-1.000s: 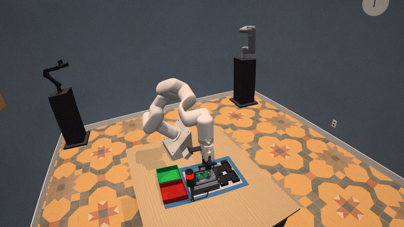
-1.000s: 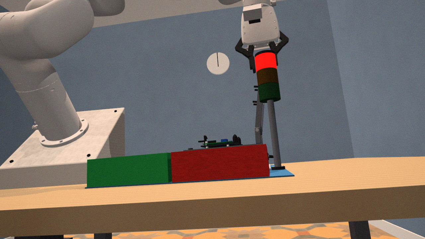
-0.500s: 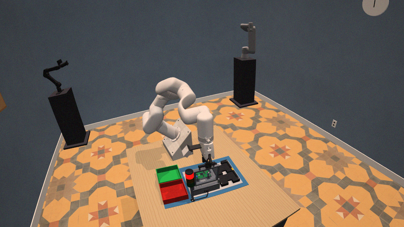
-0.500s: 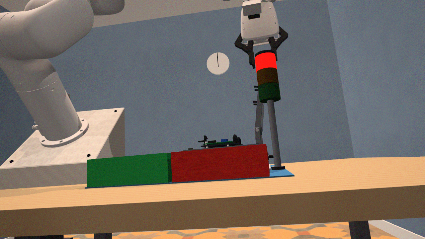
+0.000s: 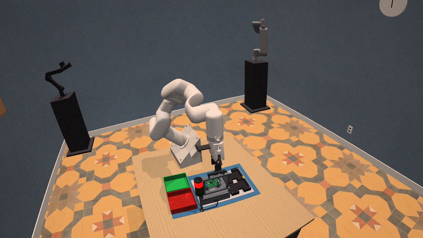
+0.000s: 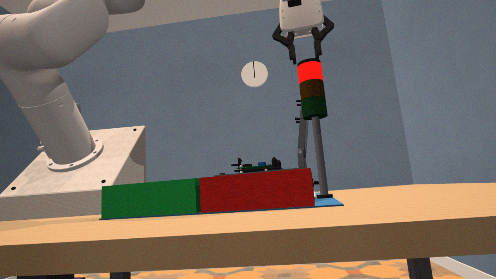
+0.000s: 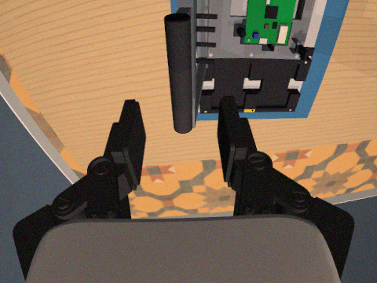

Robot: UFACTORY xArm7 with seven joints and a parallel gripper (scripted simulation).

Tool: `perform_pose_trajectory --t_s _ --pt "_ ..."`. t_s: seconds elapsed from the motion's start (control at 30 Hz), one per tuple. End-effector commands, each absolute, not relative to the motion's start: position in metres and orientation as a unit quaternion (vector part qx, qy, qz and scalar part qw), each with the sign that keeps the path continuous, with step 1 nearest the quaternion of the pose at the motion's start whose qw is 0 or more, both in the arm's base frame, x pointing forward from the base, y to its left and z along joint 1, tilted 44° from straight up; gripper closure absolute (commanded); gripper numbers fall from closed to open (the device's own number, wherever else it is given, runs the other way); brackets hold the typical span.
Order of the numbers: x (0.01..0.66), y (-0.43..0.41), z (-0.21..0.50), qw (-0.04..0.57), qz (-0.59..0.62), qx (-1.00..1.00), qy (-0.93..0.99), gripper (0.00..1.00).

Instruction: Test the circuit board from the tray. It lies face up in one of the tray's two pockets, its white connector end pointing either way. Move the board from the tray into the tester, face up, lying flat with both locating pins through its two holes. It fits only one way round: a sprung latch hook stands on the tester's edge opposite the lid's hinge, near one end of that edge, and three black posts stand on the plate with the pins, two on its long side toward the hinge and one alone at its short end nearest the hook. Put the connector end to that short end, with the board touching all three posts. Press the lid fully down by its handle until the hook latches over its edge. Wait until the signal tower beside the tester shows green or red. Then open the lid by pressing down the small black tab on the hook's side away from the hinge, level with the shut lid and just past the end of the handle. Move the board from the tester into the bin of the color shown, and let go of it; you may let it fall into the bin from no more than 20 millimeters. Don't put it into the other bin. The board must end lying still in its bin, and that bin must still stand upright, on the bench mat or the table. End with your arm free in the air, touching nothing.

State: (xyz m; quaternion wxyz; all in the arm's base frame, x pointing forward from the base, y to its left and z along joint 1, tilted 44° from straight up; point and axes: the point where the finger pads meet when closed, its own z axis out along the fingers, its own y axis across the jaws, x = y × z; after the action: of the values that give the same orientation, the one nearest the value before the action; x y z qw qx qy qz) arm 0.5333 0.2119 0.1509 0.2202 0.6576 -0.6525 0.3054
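Board [image 7: 273,5] sits in the tester [image 7: 225,0], lid handle [image 7: 181,74] raised, tower [image 6: 309,71] red; gripper [image 7: 181,134] half open above the handle, holding nothing.

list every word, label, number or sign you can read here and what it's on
No readable text in any view.
Circuit board: chips and small parts only; any print is too small to read.
Wall clock: blank face, one dark hand, no numerals.
Signal tower: red band lit, no lettering.
Red bin and green bin: plain walls.
Tray: a small yellow patch on its edge, too small to read.
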Motion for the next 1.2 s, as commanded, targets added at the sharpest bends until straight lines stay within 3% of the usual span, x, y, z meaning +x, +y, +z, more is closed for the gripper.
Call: perform_pose_trajectory --t_s 0.0,0.03,0.7,1.17 --pt "0.533 0.216 0.155 0.219 0.306 0.658 -0.652 0.49" --pt "0.533 0.216 0.155 0.219 0.306 0.658 -0.652 0.0" --pt "0.525 0.216 0.154 0.219 0.306 0.658 -0.652 0.0" --pt "0.447 0.211 0.146 0.219 0.306 0.658 -0.652 0.0"
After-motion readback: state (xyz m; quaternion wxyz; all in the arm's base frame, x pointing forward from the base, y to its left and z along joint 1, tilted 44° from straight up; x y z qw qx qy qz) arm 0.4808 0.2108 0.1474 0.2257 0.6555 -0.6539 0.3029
